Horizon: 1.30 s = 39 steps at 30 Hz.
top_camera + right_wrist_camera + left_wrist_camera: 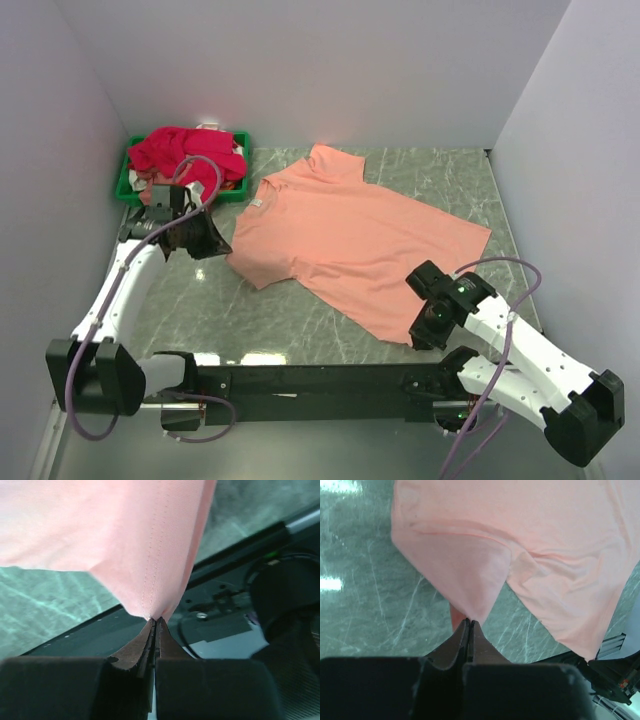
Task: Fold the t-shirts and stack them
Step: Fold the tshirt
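Observation:
A salmon-peach t-shirt (350, 235) lies spread across the table, collar toward the left. My left gripper (222, 250) is shut on the tip of its left sleeve (470, 600), the cloth pulled to a point at the fingertips. My right gripper (415, 335) is shut on the shirt's near hem corner (152, 600), lifted over the arms' base rail. Crimson-pink t-shirts (185, 152) lie heaped in the green bin at the back left.
The green bin (235, 190) sits in the back left corner against the wall. Grey walls close the table on three sides. The black base rail (310, 380) runs along the near edge. The marble tabletop (230, 320) shows in front of the shirt.

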Tool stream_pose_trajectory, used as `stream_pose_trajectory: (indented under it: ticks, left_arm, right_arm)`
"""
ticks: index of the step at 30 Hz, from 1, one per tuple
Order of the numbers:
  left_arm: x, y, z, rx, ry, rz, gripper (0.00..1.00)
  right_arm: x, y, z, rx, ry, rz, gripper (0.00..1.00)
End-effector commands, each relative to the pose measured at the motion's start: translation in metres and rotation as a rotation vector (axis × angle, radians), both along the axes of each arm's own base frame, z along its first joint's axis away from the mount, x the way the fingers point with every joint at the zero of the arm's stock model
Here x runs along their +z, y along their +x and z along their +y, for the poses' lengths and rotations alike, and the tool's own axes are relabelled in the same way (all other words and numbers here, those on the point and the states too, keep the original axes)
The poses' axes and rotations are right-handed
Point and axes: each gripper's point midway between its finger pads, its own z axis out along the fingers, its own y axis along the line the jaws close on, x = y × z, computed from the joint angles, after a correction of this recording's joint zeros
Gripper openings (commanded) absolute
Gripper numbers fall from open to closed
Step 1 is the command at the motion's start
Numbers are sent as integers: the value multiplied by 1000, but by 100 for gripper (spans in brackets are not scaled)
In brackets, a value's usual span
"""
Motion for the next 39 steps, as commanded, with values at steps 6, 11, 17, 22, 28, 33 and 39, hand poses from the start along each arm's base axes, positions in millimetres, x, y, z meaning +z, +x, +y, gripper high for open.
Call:
stream_pose_trajectory:
  ticks: [6,11,17,22,28,33,39]
  left_arm:
    - [23,65,-17,-58,-47,-93,0]
    - [27,95,-26,-99,-70,-102,1]
    - [28,122,-43,-144,-104,-101,1]
    - [32,140,-53,-162,-111,-109,1]
    - [45,166,-56,-158,-114,-144,1]
    - [53,186,-63,-172,-137,-169,1]
    - [48,205,-71,-193,-174,-172,1]
  right_arm:
    - [-7,36,15,-18,17,-61,0]
    - [-11,65,8,-56,36,-84,0]
    - [-4,87,-18,-118,14,-106,0]
    - [4,91,-49,-226,-25,-127,0]
    - [10,84,-84,-368,-74,-153,0]
    - [15,85,-99,-420,-87,-175,0]
    - [18,95,-112,-444,-106,-181,0]
